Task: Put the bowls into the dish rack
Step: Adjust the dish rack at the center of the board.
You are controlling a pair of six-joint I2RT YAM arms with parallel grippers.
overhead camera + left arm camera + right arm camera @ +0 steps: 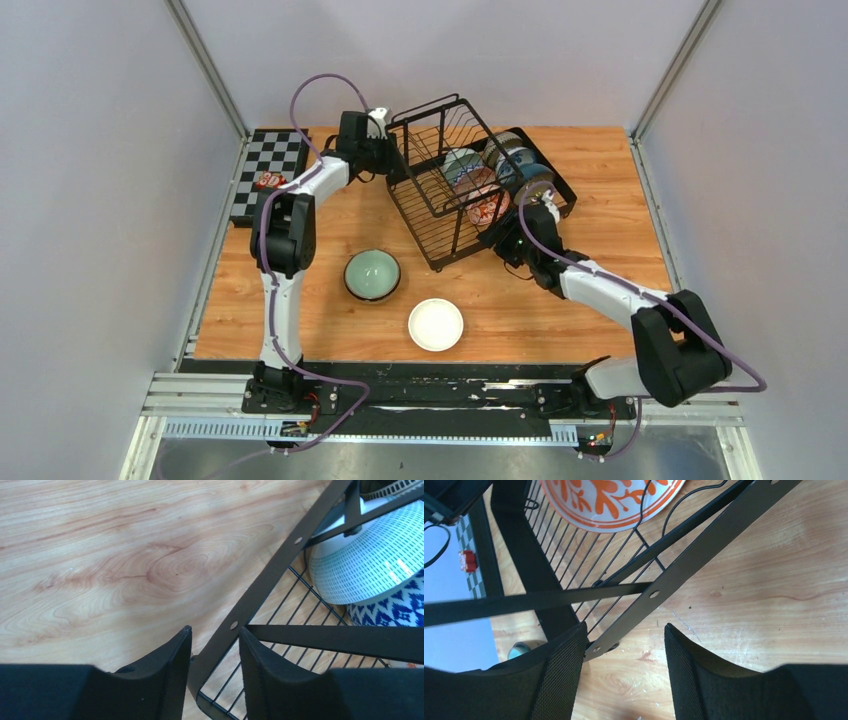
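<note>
Top: dish rack (470, 205) sits at the table's (600, 300) 1 o'clock with several bowls (497, 172) inside. A green bowl (372, 274) and a white bowl (436, 324) lie loose at its 8 and 6 o'clock. Left wrist: left gripper (215, 635) half-closed astride the rack rail, can't tell if clamped. Right wrist: right gripper (624, 630) spread wide, rack corner between its fingers, nothing gripped.

I find no writing I can read. The red tag (269, 181) on the checkerboard (272, 155) is too small to decipher.
</note>
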